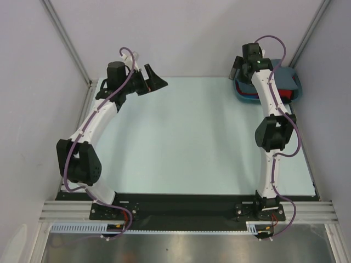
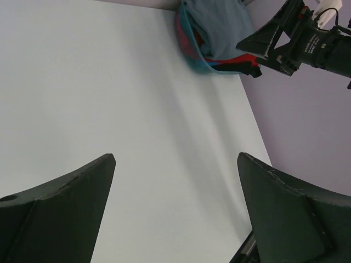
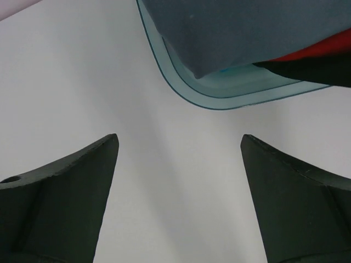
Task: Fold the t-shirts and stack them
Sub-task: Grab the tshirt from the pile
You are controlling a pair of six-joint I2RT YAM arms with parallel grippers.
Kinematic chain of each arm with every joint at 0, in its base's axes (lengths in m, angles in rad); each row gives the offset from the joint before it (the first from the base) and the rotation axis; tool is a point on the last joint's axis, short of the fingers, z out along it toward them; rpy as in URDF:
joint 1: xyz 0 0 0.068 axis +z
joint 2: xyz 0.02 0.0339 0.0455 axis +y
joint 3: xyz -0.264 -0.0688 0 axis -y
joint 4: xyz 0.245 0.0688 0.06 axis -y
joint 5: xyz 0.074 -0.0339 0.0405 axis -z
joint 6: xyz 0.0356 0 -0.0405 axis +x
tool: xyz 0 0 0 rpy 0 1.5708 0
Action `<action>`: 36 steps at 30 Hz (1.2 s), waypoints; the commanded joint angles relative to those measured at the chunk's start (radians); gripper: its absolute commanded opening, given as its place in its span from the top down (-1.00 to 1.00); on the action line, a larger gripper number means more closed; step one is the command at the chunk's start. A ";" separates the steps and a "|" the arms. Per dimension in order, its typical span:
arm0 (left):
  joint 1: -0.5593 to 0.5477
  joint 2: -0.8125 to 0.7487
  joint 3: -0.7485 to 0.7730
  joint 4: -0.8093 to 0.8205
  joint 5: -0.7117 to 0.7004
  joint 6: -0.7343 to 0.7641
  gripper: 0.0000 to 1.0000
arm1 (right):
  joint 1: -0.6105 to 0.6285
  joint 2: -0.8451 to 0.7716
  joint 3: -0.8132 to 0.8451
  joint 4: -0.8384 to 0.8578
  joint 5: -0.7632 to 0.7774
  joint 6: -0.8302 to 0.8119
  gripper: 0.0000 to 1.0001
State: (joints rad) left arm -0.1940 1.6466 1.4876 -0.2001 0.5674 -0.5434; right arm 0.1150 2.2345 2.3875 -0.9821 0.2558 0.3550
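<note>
I am holding my right gripper [image 3: 179, 139] spread wide, with nothing between its two fingers. It is hanging just in front of the near rim of the tub [image 3: 219, 103]. The tub is sitting at the far right corner of the table [image 3: 71, 71]. The shirts are all bunched up inside it. The grey shirt [image 3: 247, 33] is lying on top. The red shirt [image 3: 329, 46] is peeking out under it, and some black cloth [image 3: 312, 71] is showing next to the red. My left gripper [image 2: 175, 156] is spread wide too and is holding nothing. It is hanging at the far left side of the table, well apart from the tub, and looking across at it. No shirt is out of the tub yet, so I think I am at the very start: getting the first shirt out. Next, I think I should reach my right gripper forward and down onto the grey shirt, pinch some cloth near its edge, and lift it out onto the table. I need to grab only the grey one, not the red one under it, and not bump the rim. Then my left gripper can come over and help spread it flat.
</note>
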 commanded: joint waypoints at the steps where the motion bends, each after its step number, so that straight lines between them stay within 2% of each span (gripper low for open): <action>1: -0.004 0.051 0.069 0.058 0.022 -0.038 -0.99 | -0.011 -0.030 -0.033 0.083 -0.019 -0.056 -0.99; 3: -0.005 0.088 0.147 0.021 0.026 -0.049 -1.00 | -0.012 -0.018 -0.016 0.085 -0.026 -0.059 -0.99; 5: -0.005 0.128 0.197 -0.034 0.022 -0.046 -0.99 | -0.015 0.022 0.028 0.033 0.046 -0.018 -0.99; 10: -0.004 0.159 0.284 -0.096 -0.063 0.029 -1.00 | -0.069 0.103 0.055 -0.020 -0.036 0.052 -0.99; 12: -0.002 0.188 0.310 -0.119 -0.089 0.066 -1.00 | -0.064 0.102 0.010 0.035 -0.038 -0.015 -0.99; 18: 0.001 0.239 0.381 -0.177 -0.096 0.082 -1.00 | -0.080 0.100 0.013 0.155 -0.015 -0.056 -1.00; 24: 0.025 0.237 0.333 -0.107 -0.032 0.007 -1.00 | -0.136 0.157 0.116 0.226 -0.131 -0.059 -0.99; 28: 0.028 0.217 0.301 -0.091 -0.009 0.008 -1.00 | -0.153 0.201 0.157 0.243 -0.155 -0.056 -0.98; 31: 0.031 0.209 0.301 -0.094 -0.011 0.010 -1.00 | -0.160 0.224 0.150 0.287 -0.153 -0.063 -0.83; 36: 0.034 0.202 0.304 -0.099 0.005 0.022 -0.99 | -0.172 0.292 0.167 0.344 -0.211 -0.068 -0.80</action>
State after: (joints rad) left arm -0.1665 1.8908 1.7870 -0.3233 0.5381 -0.5228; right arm -0.0589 2.4805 2.5046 -0.7040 0.1043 0.3027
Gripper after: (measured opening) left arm 0.996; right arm 0.904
